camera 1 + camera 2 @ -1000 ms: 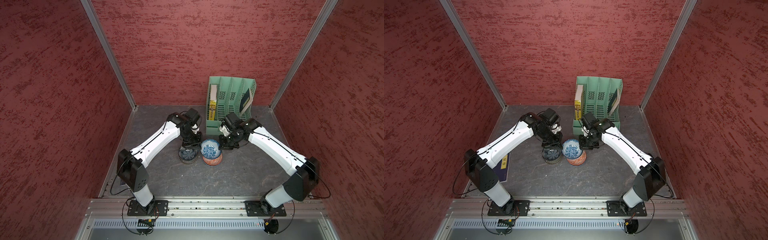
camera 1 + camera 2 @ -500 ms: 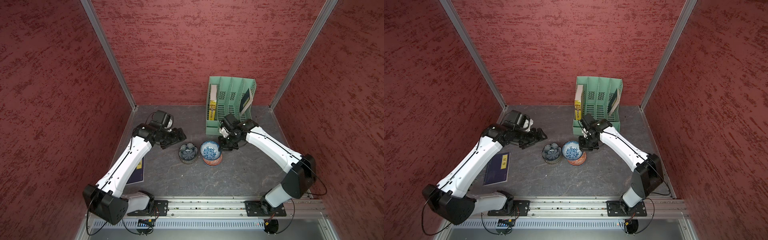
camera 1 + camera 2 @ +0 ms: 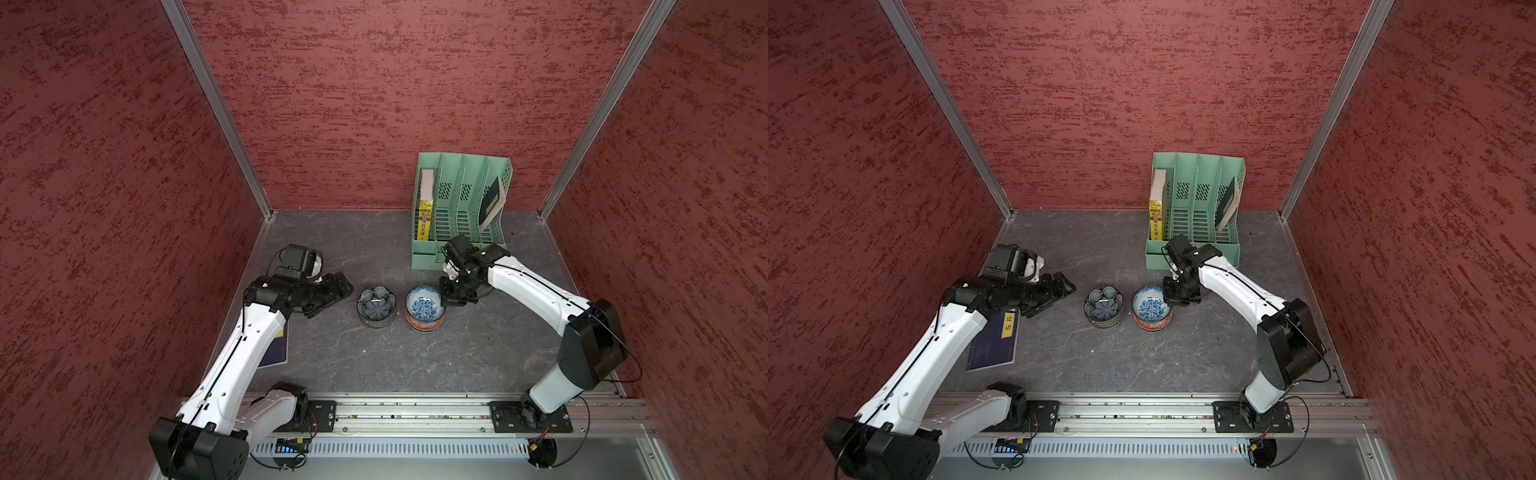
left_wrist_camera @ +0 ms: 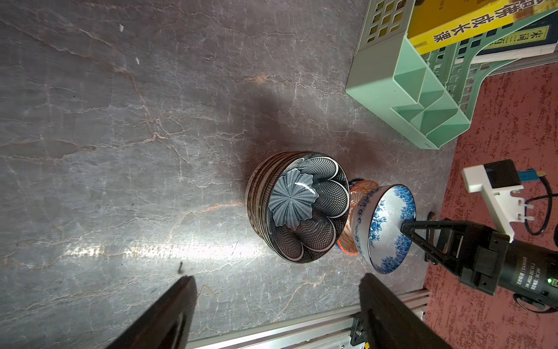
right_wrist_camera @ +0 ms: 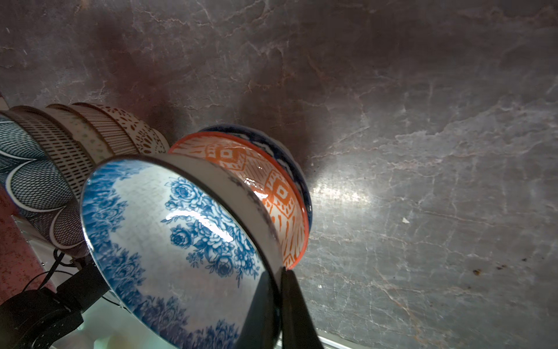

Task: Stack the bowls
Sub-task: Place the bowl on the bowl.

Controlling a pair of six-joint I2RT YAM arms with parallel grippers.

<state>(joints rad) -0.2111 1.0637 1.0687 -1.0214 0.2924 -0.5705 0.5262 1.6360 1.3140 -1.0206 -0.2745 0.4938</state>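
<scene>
Blue-floral bowl [image 3: 424, 307] in right claw [image 5: 280, 281], book [image 3: 994, 340] labelled 论语

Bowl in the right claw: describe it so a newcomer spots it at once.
In front of the mint-green file rack stand two bowl stacks side by side. The one nearer the right arm is topped by the blue-white floral bowl, rim pinched by the right claw; its neighbour stack is topped by a dark flower-shaped bowl.

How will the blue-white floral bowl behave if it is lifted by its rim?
The blue-white floral bowl is probably rigid and fragile, looking like glazed ceramic. Its glossy rim may slip in the right gripper, which pinches one edge.
</scene>
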